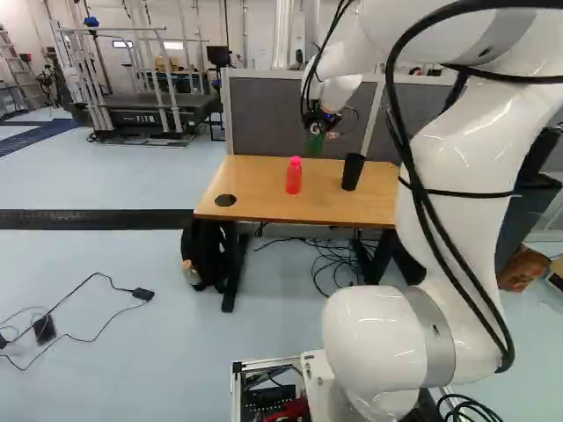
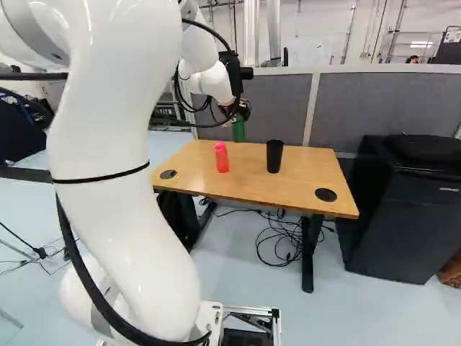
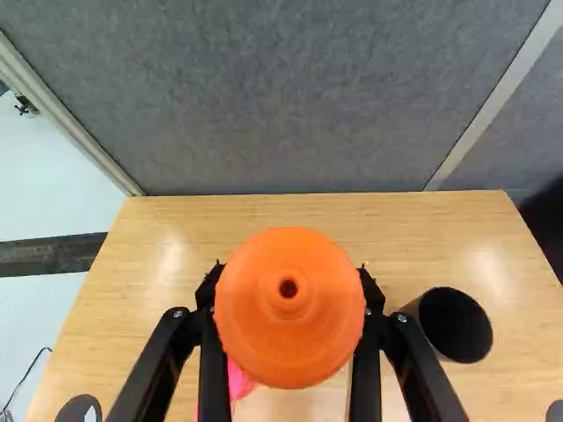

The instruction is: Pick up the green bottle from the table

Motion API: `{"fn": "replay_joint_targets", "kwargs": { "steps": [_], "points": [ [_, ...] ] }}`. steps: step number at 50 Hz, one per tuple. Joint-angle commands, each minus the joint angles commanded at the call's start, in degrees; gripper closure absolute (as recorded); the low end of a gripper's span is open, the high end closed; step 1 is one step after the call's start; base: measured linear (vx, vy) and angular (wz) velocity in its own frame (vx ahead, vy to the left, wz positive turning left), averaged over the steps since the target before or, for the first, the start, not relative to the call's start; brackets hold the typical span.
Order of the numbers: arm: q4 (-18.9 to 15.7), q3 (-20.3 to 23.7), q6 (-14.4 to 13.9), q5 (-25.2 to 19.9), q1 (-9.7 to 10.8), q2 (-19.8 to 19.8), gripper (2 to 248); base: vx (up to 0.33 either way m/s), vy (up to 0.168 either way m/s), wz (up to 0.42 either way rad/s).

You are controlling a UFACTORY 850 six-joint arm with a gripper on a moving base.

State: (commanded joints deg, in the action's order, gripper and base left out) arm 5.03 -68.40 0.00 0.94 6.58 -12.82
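Note:
In the left base view my gripper is over the back part of the wooden table, with the green bottle hanging down from it. The right base view shows the green bottle against the grey partition, its lower end at the line of the table's back edge; whether it clears the tabletop I cannot tell. From the wrist, my gripper is shut on the bottle, one finger on each side of its round orange cap. The cap hides the green body there.
A pink bottle and a black cup stand on the table, nearer the base than the green bottle. The partition rises behind the table. A large black bin-like box stands to its right. Cables lie beneath.

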Motion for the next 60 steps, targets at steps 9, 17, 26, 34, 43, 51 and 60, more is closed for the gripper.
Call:
{"fn": "replay_joint_targets", "kwargs": {
  "steps": [9,17,26,34,43,51,60],
  "points": [
    [0.0,2.61,0.0,0.71,0.19,3.39,129,0.0,0.0,0.0],
    [0.0,4.9,0.0,3.89,0.29,6.47,129,0.0,0.0,0.0],
    [0.0,7.46,0.0,8.3,0.4,10.03,129,0.0,0.0,0.0],
    [0.0,9.69,0.0,11.08,0.5,13.27,129,0.0,0.0,0.0],
    [0.0,12.17,0.0,11.91,0.62,17.0,129,0.0,0.0,0.0],
    [0.0,14.49,0.0,11.99,0.74,19.9,129,0.0,0.0,0.0],
    [0.0,17.19,0.0,11.99,0.88,22.91,129,0.0,0.0,0.0]
  ]
}}
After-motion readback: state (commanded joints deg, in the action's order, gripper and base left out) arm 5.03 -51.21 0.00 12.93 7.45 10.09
